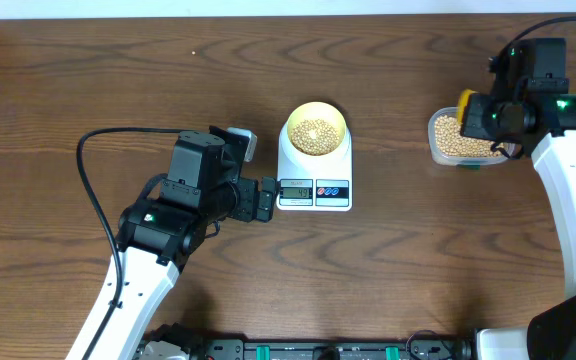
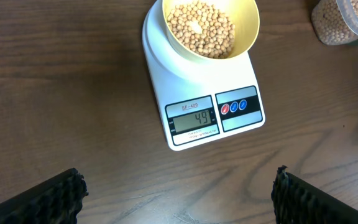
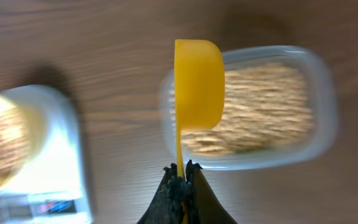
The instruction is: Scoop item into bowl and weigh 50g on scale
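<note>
The pale yellow bowl holds tan beans and sits on the white scale. The scale's display reads 49. My left gripper is open and empty, just left of the scale. My right gripper is shut on the handle of a bright yellow scoop, held over the left end of the clear tub of beans. In the overhead view the scoop is at the tub's left end.
The wooden table is bare to the left and behind the scale. A black cable loops beside my left arm. The table's front rail runs along the near edge.
</note>
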Controlling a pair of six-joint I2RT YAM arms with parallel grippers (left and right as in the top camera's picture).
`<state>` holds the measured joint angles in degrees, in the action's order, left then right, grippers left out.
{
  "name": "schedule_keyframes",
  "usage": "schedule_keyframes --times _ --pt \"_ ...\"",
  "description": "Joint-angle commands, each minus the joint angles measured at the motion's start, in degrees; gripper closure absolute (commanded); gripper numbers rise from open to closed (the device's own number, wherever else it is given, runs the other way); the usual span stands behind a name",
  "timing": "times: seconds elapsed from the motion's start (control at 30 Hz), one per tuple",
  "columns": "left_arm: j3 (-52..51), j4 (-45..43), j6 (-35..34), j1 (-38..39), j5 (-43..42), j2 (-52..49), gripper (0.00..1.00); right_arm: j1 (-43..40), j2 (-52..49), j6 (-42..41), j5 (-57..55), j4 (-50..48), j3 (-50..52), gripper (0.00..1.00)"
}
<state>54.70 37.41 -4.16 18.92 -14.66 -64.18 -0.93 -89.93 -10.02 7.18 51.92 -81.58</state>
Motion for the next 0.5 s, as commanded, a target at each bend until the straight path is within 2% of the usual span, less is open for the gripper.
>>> schedule_keyframes --times 0.0,0.2,0.47 --pt "-0.2 0.0 0.9 0.0 0.4 0.2 0.02 0.3 1.2 0.4 16.7 -1.4 0.1 0.99" --pt "-0.2 0.0 0.9 0.0 0.4 0.2 0.02 0.3 1.2 6.3 24.0 -3.0 0.1 0.99" --pt "-0.2 0.0 0.9 0.0 0.4 0.2 0.02 0.3 1.2 11.3 24.9 -4.4 0.1 0.99"
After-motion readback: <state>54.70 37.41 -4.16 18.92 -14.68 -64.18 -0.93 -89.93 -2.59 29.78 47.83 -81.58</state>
